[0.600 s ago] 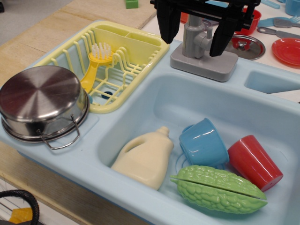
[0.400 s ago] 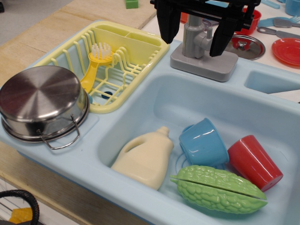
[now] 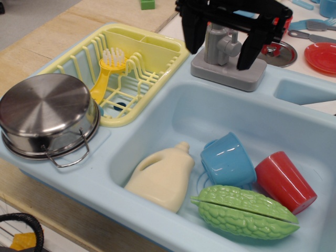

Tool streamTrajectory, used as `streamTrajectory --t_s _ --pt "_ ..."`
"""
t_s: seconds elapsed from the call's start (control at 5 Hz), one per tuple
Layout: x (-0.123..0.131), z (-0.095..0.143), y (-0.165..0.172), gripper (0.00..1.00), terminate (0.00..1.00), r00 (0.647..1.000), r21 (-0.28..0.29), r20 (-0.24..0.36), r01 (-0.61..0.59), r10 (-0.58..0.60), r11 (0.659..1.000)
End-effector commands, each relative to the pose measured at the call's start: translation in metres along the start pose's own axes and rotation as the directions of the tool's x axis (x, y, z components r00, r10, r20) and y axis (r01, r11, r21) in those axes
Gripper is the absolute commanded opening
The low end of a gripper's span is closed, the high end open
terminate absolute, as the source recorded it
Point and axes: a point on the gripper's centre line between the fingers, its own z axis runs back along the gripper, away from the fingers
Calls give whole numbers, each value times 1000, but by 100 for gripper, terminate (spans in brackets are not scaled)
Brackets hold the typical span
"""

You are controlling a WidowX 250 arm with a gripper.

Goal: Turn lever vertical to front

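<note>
at the back rim of the pale blue toy sink (image 3: 157, 113), a grey toy faucet (image 3: 227, 56) stands on its flat rectangular base, with an upright column rising from it. the lever (image 3: 233, 45) is a small stubby grey handle sticking out from the column's side, toward the right of the view; its exact angle is hard to read because the black gripper (image 3: 219, 38) hangs over it. the gripper's two black fingers (image 3: 193, 29) are spread apart, one on each side of the column, and neither visibly presses on the lever. the faucet's top disappears behind the gripper body, and the gripper's upper part is cut off by the frame edge.

on the sink's left side sits a yellow dish rack (image 3: 131, 68) with a yellow brush (image 3: 107, 71) with white bristles lying in it. a steel pot (image 3: 46, 115) rests upside down at the front left corner. down in the basin lie a cream detergent bottle (image 3: 163, 176), a blue cup (image 3: 228, 160) on its side, a red cup (image 3: 285, 181) also tipped over, and a green bitter gourd (image 3: 244, 211). behind the faucet, a metal lid (image 3: 275, 51) is partly hidden by the gripper, and a red plate (image 3: 323, 56) is cut off at the right edge.
</note>
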Motion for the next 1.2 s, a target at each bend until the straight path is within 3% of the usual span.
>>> streamTrajectory --t_s 0.0,0.4,0.6,1.0 --pt "24 5 -1 100 0 996 -27 74 41 -39 999" --pt "42 -1 -3 100 0 992 -39 90 88 -85 995" --pt "46 -1 -4 0 0 990 -39 109 96 -92 995" --pt "44 -2 -4 0 0 990 -43 117 85 -80 995"
